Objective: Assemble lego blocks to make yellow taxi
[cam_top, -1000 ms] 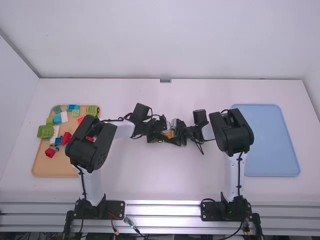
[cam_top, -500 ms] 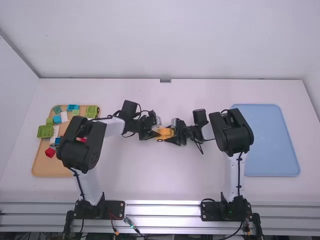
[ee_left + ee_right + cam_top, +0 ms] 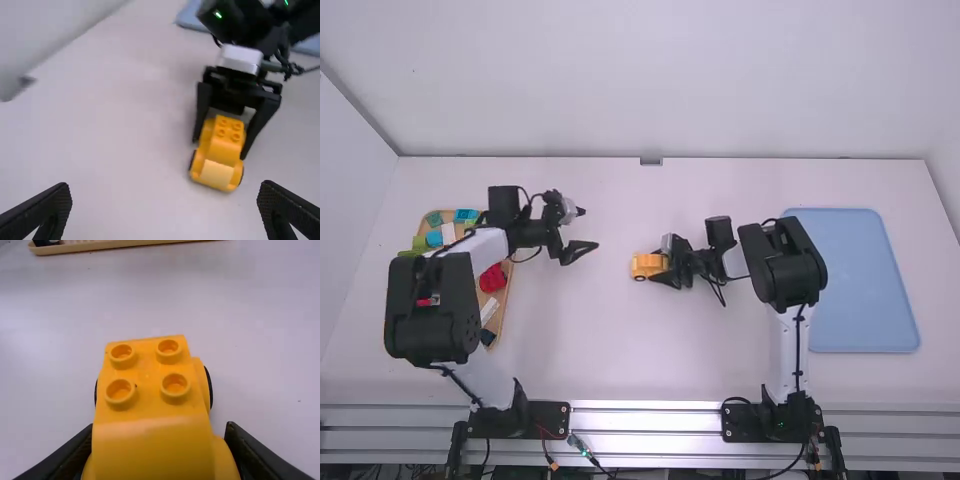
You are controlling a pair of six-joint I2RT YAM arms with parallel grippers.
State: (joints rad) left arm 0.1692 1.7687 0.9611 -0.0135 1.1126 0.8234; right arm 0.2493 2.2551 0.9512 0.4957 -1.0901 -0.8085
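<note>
My left gripper (image 3: 589, 229) stands open with nothing between its fingers, right of the block tray; in the left wrist view the same gripper (image 3: 165, 202) has its fingers wide apart. Near the middle of the table, my right gripper (image 3: 666, 262) is shut on the yellow car (image 3: 646, 265). The right wrist view has that gripper (image 3: 160, 440) with a finger on each side of the car (image 3: 145, 385). Four-studded roof upward, the car (image 3: 223, 140) shows its sloped yellow end towards the left wrist camera. Dark wheels show at its sides.
A tan tray (image 3: 495, 324) of loose blocks lies at the left, partly under the left arm, with a red block (image 3: 492, 278) inside. A blue tray (image 3: 855, 285) lies at the right, beside the right arm.
My left gripper has let go of the yellow car and pulled back left towards the block tray. The right arm has kept its place with the car.
</note>
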